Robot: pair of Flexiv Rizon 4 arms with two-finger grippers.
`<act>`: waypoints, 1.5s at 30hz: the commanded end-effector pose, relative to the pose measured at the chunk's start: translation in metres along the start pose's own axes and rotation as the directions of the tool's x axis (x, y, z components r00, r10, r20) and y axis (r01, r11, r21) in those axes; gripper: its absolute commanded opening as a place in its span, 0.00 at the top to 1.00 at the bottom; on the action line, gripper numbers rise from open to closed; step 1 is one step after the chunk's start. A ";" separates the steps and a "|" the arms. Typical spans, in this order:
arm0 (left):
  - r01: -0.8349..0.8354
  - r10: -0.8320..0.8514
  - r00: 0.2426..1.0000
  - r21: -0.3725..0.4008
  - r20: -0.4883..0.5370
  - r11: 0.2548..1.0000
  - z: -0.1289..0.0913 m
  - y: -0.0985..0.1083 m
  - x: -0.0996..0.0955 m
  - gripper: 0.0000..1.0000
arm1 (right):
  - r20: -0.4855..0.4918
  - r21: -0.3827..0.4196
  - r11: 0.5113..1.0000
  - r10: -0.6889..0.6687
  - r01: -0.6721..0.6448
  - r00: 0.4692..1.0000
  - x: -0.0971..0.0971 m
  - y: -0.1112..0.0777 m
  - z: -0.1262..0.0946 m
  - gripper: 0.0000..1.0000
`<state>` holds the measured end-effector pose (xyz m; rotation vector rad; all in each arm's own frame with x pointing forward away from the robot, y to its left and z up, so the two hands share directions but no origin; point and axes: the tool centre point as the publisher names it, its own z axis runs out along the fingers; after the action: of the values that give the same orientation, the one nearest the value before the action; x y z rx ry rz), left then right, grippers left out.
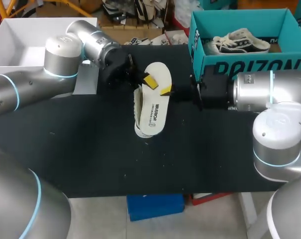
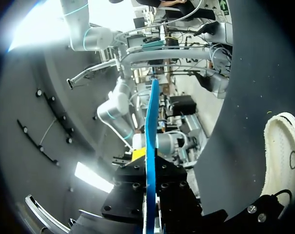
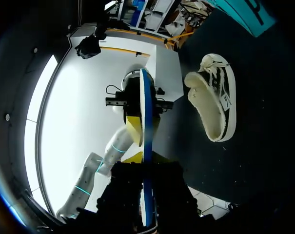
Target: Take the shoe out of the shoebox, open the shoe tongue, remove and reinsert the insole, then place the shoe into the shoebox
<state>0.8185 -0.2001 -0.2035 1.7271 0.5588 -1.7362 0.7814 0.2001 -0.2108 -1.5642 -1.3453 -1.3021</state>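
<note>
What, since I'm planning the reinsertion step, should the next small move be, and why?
Probably open the left jaws and back that arm off. The insole hangs above the table, pinched from opposite sides by both arms' jaws, while the shoe lies beneath it. With one grip freed, the right arm could likely tip the insole toward the shoe's opening.

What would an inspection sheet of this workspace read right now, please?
Surface: black table, a few pale specks.
Job's things: insole held over the shoe, which lies on the table; teal shoebox at the back right holds a second shoe.
Clutter: white box at the back left.
Tools: left tool and right tool both shut on the insole.
Cables: nothing seen.
Surroundings: nobody reaches over the table.
</note>
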 end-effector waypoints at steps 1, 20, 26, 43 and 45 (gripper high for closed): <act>0.008 -0.009 1.000 -0.072 -0.013 0.997 -0.001 -0.011 -0.001 0.00 | -0.002 0.003 1.000 -0.001 0.001 1.000 -0.002 0.000 0.005 1.00; 0.089 -0.123 0.992 -0.664 -0.005 0.742 -0.003 -0.079 -0.014 0.00 | 0.021 -0.022 1.000 0.001 -0.001 1.000 -0.007 0.008 -0.003 1.00; 0.083 -0.122 0.992 -0.780 0.008 0.620 0.002 -0.091 -0.004 0.00 | 0.022 -0.027 1.000 -0.002 0.002 1.000 -0.007 0.010 -0.004 1.00; -0.014 -0.052 0.998 -0.891 -0.043 0.453 -0.007 -0.070 0.009 0.00 | 0.017 -0.020 1.000 -0.005 0.006 1.000 -0.007 0.009 -0.004 1.00; -0.017 -0.045 0.998 -0.892 -0.042 0.452 -0.007 -0.066 0.010 0.00 | 0.017 -0.020 1.000 -0.005 0.006 1.000 -0.007 0.009 -0.005 1.00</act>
<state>0.7802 -0.1423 -0.2200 1.1937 1.1233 -1.2224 0.7903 0.1931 -0.2158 -1.5911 -1.3526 -1.3115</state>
